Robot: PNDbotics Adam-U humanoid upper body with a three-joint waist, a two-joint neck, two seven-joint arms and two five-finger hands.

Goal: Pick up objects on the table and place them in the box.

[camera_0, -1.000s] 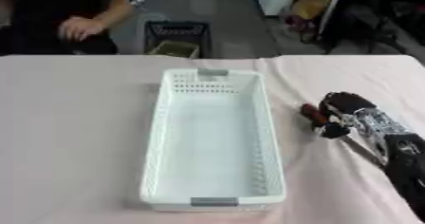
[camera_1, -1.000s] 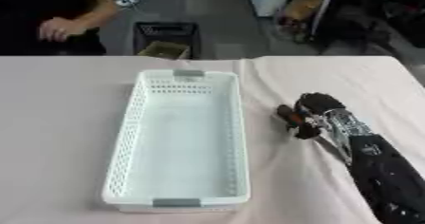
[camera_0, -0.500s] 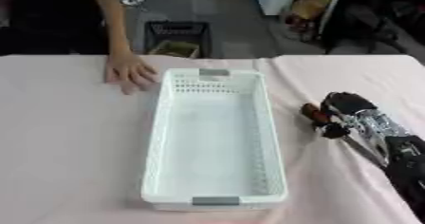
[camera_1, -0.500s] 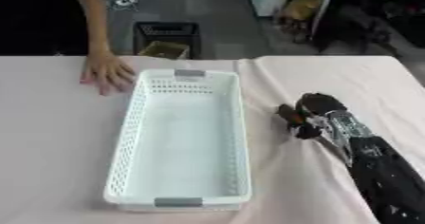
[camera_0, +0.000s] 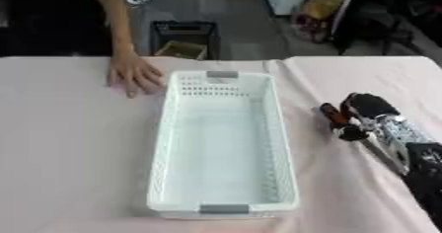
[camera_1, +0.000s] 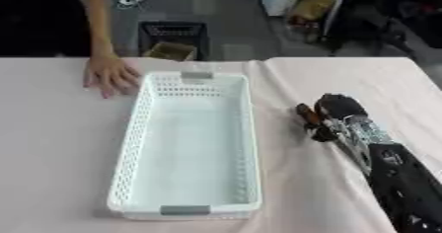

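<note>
Since a second ago, a person's hand (camera_0: 134, 75) has come onto the table (camera_0: 60, 143) at the far left, just beside the box's far left corner; your right hand has risen slightly.

Left eye view: the box (camera_0: 223, 143), a long white basket with perforated walls and grey tabs at its near and far ends, sits in the middle of the pink-covered table, its long side running near to far. Nothing shows inside it. The person's hand lies flat on the cloth, fingers spread toward you, the arm running off the far edge. Your right hand (camera_0: 367, 112) is low over the table to the right of the box, apart from it, with the arm coming in from the near right corner. A small dark thing with an orange-brown part (camera_0: 331, 114) is at the hand's left edge, touching it; whether the hand holds it is unclear. Past the table, a dark crate (camera_0: 183, 37) stands on the floor.

Right eye view: the same layout, shifted left. Your right hand (camera_1: 338, 112) lies between the box (camera_1: 192, 143) and the table's right edge. Your left hand shows in neither view.
</note>
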